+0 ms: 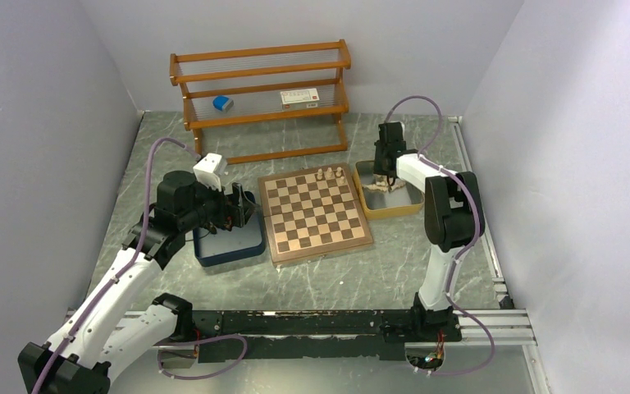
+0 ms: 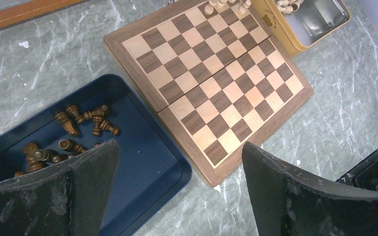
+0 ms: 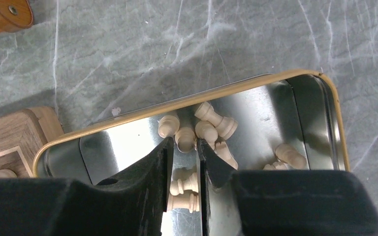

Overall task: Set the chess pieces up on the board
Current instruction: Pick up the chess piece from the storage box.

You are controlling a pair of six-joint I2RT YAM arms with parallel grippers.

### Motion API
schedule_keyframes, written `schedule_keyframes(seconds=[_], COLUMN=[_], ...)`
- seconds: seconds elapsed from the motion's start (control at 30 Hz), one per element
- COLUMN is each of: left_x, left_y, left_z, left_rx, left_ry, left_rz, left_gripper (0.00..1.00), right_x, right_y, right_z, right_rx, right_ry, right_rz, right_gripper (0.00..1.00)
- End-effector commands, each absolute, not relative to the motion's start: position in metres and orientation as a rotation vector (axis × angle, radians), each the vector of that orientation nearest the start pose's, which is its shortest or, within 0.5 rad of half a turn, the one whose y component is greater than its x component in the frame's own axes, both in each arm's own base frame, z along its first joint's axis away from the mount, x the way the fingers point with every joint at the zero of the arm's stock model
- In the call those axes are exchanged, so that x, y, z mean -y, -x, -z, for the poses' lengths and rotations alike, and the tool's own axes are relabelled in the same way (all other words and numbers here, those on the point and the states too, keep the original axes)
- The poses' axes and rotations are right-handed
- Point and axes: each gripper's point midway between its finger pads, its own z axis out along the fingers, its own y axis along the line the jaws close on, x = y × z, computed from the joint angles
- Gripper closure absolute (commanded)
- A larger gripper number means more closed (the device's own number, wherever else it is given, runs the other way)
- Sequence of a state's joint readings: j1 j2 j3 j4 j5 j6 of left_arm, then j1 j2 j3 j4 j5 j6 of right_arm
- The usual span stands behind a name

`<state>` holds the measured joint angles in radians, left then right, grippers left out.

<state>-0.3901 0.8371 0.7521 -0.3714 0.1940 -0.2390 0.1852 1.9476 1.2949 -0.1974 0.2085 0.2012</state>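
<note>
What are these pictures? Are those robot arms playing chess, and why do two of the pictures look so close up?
They are two robot arms fixed to a table, and their job is to set up a chess game. The wide picture comes from a camera up high. The other two come from little cameras on each arm's wrist, so you see the dark fingers up close.

In the middle lies the chessboard, with a few pale pieces already standing on its far edge. Beside it on the left is a navy tray with dark brown pieces lying in it. On the right is a yellow tray holding cream pieces.

The left claw hangs wide open above the navy tray, holding nothing. The right claw is down in the yellow tray, its fingers narrowed around one cream piece. I cannot tell if it grips it yet.
</note>
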Motion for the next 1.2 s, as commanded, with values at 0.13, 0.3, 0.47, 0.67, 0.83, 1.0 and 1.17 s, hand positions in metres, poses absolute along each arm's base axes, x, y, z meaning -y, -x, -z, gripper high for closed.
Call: schedule_keyframes(seconds=[0.13,0.3,0.47,0.67,0.83,1.0,1.17], left_x=[0.151,0.151,0.150,0.151,0.151,0.150,0.151], left_y=[-0.257,-0.257,-0.257,-0.255,-0.256,-0.255,-0.254], left_z=[-0.211,-0.210,-0.212,-0.211,-0.212,-0.214,-0.215], left_rx=[-2.030,-2.036,-2.029,-2.031,-2.036,-2.024,-2.024], left_ry=[-0.287,-0.287,-0.284,-0.282,-0.284,-0.283,-0.289], left_rz=[0.568,0.567,0.564,0.574,0.571,0.574,0.582], left_gripper=[0.01,0.01,0.01,0.01,0.01,0.01,0.01], right_x=[-0.063,-0.060,-0.059,-0.062,-0.068,-0.081,-0.102], right_y=[-0.491,-0.490,-0.487,-0.483,-0.478,-0.473,-0.466], right_z=[-0.043,-0.049,-0.058,-0.072,-0.094,-0.115,-0.128], right_rx=[-2.376,-2.369,-2.366,-2.366,-2.347,-2.328,-2.319], right_ry=[-0.111,-0.122,-0.132,-0.149,-0.169,-0.159,-0.123], right_rz=[0.069,0.086,0.101,0.108,0.087,0.059,0.001], right_gripper=[0.76,0.82,0.84,0.85,0.86,0.86,0.86])
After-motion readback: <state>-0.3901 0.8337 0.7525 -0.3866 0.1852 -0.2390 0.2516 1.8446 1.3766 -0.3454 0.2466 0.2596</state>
